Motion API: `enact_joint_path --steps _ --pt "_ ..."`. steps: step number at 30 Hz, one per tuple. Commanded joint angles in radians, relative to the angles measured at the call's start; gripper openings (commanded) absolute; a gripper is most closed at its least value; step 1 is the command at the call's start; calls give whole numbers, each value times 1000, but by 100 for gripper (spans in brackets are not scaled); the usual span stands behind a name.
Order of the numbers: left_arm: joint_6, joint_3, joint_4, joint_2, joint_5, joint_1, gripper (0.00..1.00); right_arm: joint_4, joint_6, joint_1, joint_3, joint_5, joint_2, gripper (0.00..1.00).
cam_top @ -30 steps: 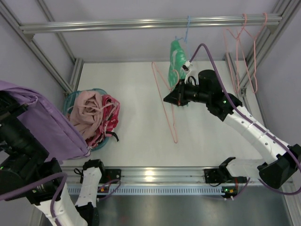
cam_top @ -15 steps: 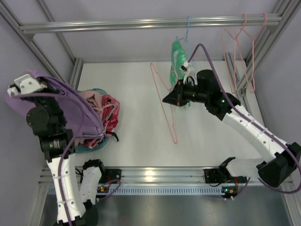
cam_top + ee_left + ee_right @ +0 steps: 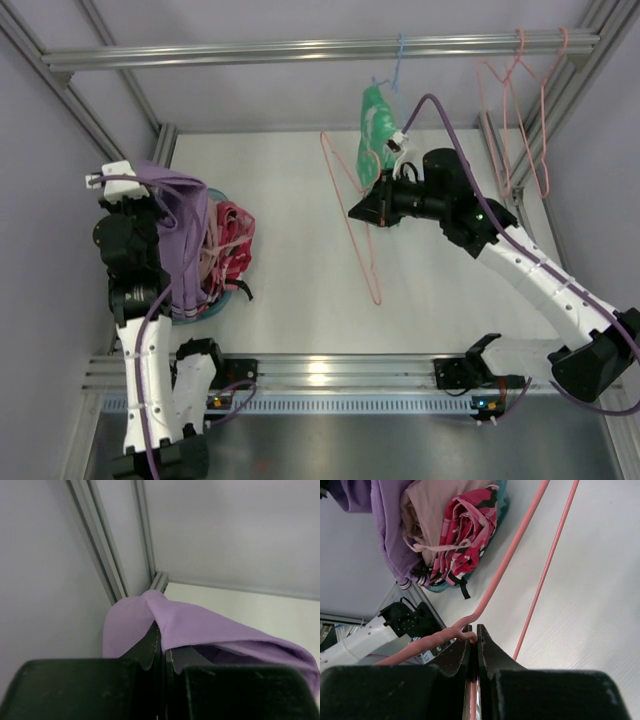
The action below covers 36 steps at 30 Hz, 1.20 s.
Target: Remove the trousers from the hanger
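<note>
The lilac-purple trousers [image 3: 180, 235] hang from my left gripper [image 3: 130, 185] over the heap at the table's left; the gripper is shut on a fold of them [image 3: 200, 625]. They are off the hanger. My right gripper [image 3: 362, 212] is shut on the salmon-pink wire hanger [image 3: 352, 215] near its twisted neck [image 3: 465, 634] and holds it in the air above the table's middle, its frame hanging empty. The trousers also show in the right wrist view [image 3: 387, 525], draped beside the heap.
A teal basket [image 3: 215, 300] at the left holds a heap of pink and red clothes [image 3: 228, 245]. A green patterned garment [image 3: 378, 120] hangs from the top rail [image 3: 300, 48] on a blue hanger. More pink hangers [image 3: 520, 110] hang at the right.
My left arm has swung the trousers from the near left corner inward and lowered them over the basket of clothes. My right gripper with the hanger has stayed nearly still.
</note>
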Motion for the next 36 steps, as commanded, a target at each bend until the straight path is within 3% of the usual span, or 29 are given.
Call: enact_joint_path --steps 1,7,12,16,19,23,24,27,33,34,36 --pt "23 -50 -197 -130 147 5 0 16 -29 -8 36 -11 -42 0" --pt "69 -226 -276 -137 95 5 0 22 -23 -8 36 -19 -36 0" --pt "49 -239 -278 93 40 5 0 -27 -64 -8 62 -13 -46 0" --pt "32 -228 -296 183 149 5 1 -56 -81 -7 83 -20 -69 0" --pt "48 -216 -320 172 203 5 10 -85 -95 -10 102 -26 -95 0" --pt "74 -171 -377 95 235 5 42 -127 -131 -7 128 -40 -134 0" --pt "77 -159 -394 77 258 6 57 -137 -139 -8 132 -46 -150 0" --pt "88 -93 -452 14 302 5 71 -180 -179 -8 143 -80 -189 0" --pt "95 79 -506 -79 540 5 84 -292 -274 -7 149 -129 -269 0" --pt "107 100 -505 -95 698 5 87 -302 -280 -8 149 -152 -273 0" --pt "114 166 -497 -96 875 5 90 -328 -291 -8 145 -202 -276 0"
